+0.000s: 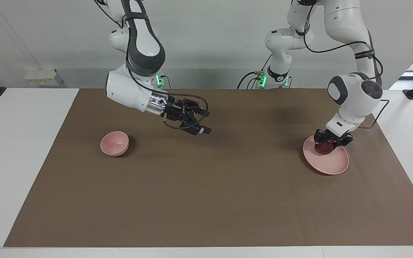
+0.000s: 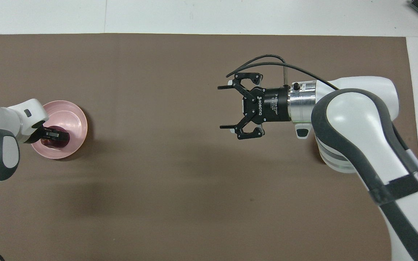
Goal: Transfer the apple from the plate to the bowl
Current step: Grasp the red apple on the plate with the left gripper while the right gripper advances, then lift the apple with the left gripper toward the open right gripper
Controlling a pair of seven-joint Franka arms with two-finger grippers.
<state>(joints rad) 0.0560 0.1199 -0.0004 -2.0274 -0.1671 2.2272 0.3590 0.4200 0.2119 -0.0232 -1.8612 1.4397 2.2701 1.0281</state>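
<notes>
The left pincer [image 1: 330, 142] is at the small round dark red apple [image 1: 323, 148], its fingers either side of the fruit; whether they are clenched on it I cannot tell. The apple is at the wide, shallow pale pink plate [image 1: 335, 165] at the left arm's end of the bench. The right pincer [image 2: 230, 108], released and spread wide, waits over the brown mat [image 1: 206, 186] mid-bench. The small deep pink bowl [image 1: 114, 143] stands well apart, at the right arm's end, so the carry likely runs the mat's length or ends in a handover.
</notes>
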